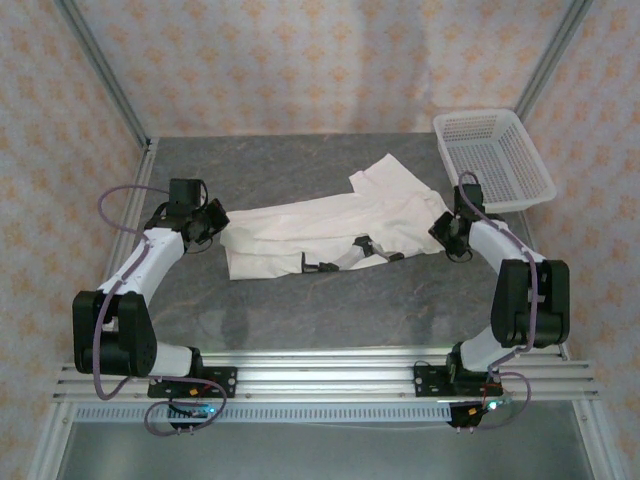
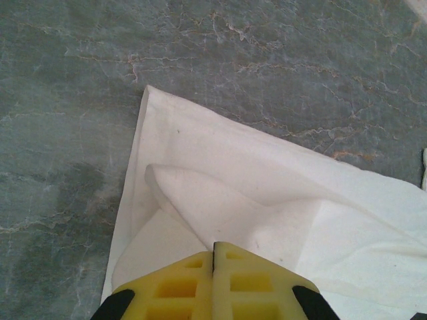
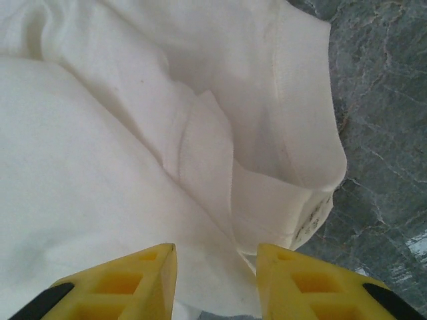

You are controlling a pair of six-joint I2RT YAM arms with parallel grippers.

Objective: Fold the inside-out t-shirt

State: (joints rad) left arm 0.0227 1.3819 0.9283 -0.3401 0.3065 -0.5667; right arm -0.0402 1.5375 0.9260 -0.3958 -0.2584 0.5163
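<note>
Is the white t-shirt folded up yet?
Not yet. The t-shirt lies stretched out long and wrinkly on the table, with one corner flap pinched by the left gripper.

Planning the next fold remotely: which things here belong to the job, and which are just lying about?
Job: t-shirt, left end effector shut on its corner, right end effector open at its other end.
Lying about: basket.

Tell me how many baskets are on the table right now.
1. The white mesh basket sits empty at the far right corner of the table, beyond the t-shirt. Another could be hidden under the cloth, though no bulge suggests it.
</note>
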